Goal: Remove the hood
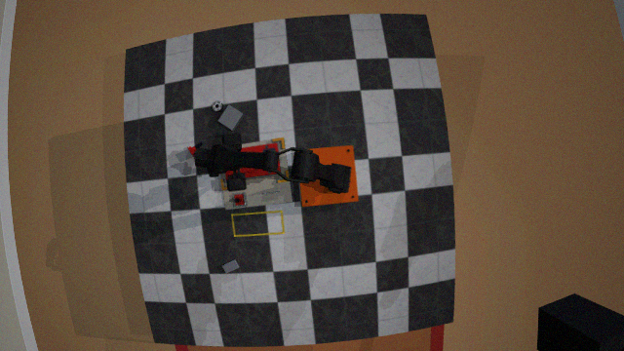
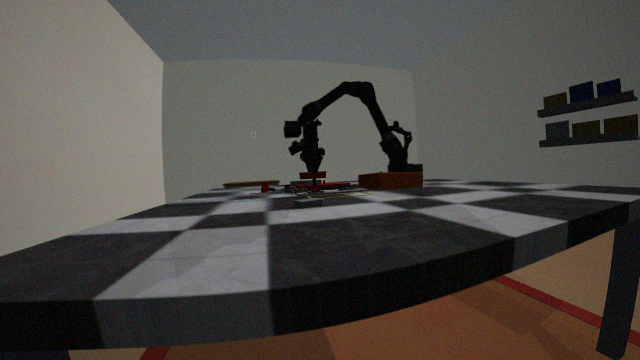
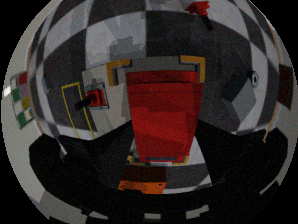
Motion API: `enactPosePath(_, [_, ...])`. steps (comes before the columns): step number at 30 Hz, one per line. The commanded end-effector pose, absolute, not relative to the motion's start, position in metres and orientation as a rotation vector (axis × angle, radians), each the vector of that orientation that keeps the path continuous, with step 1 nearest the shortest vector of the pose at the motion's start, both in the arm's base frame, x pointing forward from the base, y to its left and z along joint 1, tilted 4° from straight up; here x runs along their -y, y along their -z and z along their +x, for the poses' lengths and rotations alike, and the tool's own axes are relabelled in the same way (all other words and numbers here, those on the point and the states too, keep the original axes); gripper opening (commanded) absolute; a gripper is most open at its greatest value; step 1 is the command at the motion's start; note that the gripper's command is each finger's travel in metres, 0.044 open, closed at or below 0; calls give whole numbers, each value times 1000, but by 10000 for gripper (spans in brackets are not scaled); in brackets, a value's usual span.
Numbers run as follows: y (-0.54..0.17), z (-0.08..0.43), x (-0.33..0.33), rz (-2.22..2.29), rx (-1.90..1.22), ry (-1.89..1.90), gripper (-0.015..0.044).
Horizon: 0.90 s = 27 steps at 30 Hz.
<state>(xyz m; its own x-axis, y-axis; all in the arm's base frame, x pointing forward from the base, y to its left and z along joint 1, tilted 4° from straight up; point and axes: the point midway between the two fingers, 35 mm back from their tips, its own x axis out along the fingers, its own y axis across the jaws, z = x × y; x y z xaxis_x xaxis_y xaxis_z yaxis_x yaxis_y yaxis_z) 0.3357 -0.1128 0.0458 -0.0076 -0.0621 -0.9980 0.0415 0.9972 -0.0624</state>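
My gripper is shut on the red hood and holds it level, a little above the toy car. The car is red and stands on a grey board with yellow corner brackets. In the wrist view the hood covers most of the car. In the top view the arm hides the fingers. The marked area, a yellow outlined rectangle, lies beside the board.
A red and black part sits on the board near the rectangle. A grey block, a small wheel, a smaller grey block and a red-tipped object lie around.
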Motion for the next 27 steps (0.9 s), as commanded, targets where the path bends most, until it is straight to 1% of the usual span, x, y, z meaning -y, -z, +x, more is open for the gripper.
enactPosePath(1, [-52,337,113,-14,-1570,86,0])
enactPosePath(14, [-92,337,110,-14,-1570,86,0])
enactPosePath(27, [-83,344,73,-12,-1573,78,0])
